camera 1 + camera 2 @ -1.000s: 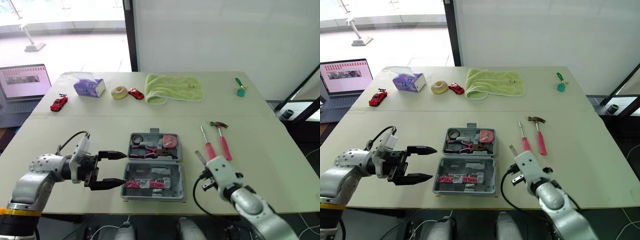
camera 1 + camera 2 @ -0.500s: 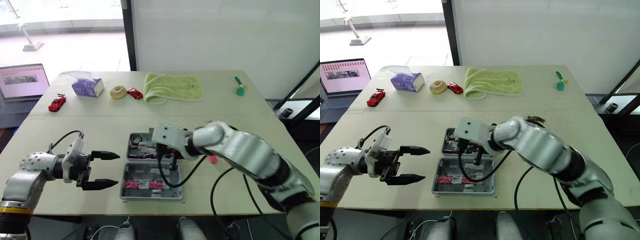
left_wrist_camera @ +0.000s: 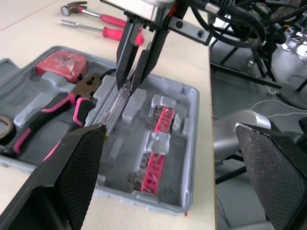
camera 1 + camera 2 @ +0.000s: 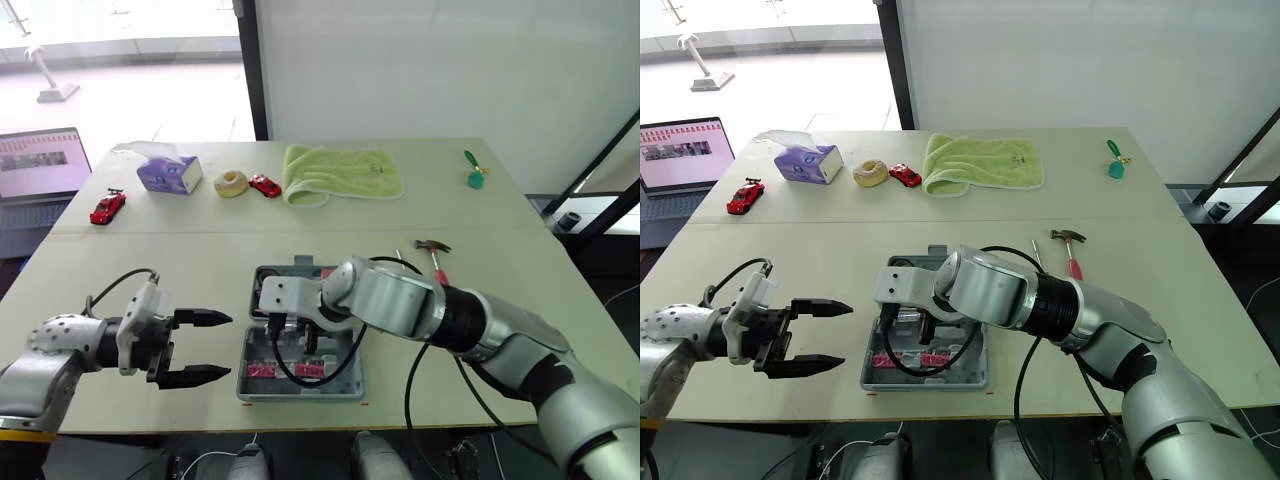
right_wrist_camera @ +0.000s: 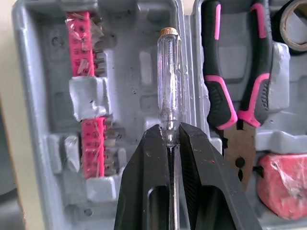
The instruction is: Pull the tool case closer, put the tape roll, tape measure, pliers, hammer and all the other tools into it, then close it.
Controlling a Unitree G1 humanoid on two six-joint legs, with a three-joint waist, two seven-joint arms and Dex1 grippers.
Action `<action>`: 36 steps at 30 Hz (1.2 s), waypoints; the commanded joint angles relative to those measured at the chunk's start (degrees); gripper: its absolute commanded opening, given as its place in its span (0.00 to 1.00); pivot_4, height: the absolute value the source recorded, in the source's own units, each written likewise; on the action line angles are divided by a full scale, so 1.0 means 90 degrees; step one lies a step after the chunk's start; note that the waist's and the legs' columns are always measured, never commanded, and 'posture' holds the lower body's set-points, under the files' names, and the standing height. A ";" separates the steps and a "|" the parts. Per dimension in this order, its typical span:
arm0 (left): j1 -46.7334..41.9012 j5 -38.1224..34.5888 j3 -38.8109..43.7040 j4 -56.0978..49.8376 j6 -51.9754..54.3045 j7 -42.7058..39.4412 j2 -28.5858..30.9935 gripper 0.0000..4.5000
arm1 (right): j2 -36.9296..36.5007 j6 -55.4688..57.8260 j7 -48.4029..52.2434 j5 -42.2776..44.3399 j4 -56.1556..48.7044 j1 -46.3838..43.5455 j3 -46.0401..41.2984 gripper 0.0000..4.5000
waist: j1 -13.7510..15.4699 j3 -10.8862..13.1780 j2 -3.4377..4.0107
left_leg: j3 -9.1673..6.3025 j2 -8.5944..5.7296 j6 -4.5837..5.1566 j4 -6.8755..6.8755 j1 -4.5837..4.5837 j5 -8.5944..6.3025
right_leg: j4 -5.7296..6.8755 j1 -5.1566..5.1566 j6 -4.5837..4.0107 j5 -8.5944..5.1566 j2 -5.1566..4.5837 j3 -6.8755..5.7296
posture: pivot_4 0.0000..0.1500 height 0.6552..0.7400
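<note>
Left of the tool case (image 4: 345, 386), the left gripper (image 4: 226, 345) is hovering with fingers spread wide, while above the case the right gripper (image 5: 170, 130) is pinching a clear-handled screwdriver (image 5: 168, 86) — the right wrist view is showing its brass-capped handle hanging over the hinge, just beside the pliers (image 5: 230, 96).

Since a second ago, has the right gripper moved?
Yes. The right gripper swung leftward from near the pink-handled hammer to above the grey plastic tool case, fingers shut on a clear-handled screwdriver.
</note>
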 commanded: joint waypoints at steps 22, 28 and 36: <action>0.0142 -0.0063 0.0335 0.0162 -0.0358 0.0081 0.0150 1.00 | 0.0833 -0.0265 -0.0101 -0.0474 0.0714 0.0063 0.0186 0.02 | -0.0012 -0.0001 0.0000 | -0.0001 0.0000 -0.0012 0.0002 -0.0039 0.0007 | 0.0025 -0.0056 -0.0002 0.0002 0.0001 -0.0001 | 1.00 1.00; 0.0331 -0.0058 0.0407 0.0225 -0.0394 -0.0002 0.0177 1.00 | 0.0823 -0.0355 -0.0068 -0.0647 0.0901 0.0119 0.0291 0.02 | -0.0016 -0.0001 0.0000 | -0.0001 0.0000 -0.0012 0.0001 -0.0039 0.0007 | 0.0025 -0.0057 -0.0002 0.0002 0.0001 -0.0001 | 1.00 1.00; 0.0366 -0.0152 0.0411 0.0044 -0.0232 0.0095 0.0155 1.00 | 0.1067 -0.0487 -0.0099 -0.0804 0.1123 0.0236 0.0293 0.02 | -0.0029 -0.0001 -0.0001 | -0.0002 0.0000 -0.0012 0.0002 -0.0039 0.0007 | 0.0026 -0.0057 -0.0002 0.0002 0.0002 -0.0001 | 1.00 1.00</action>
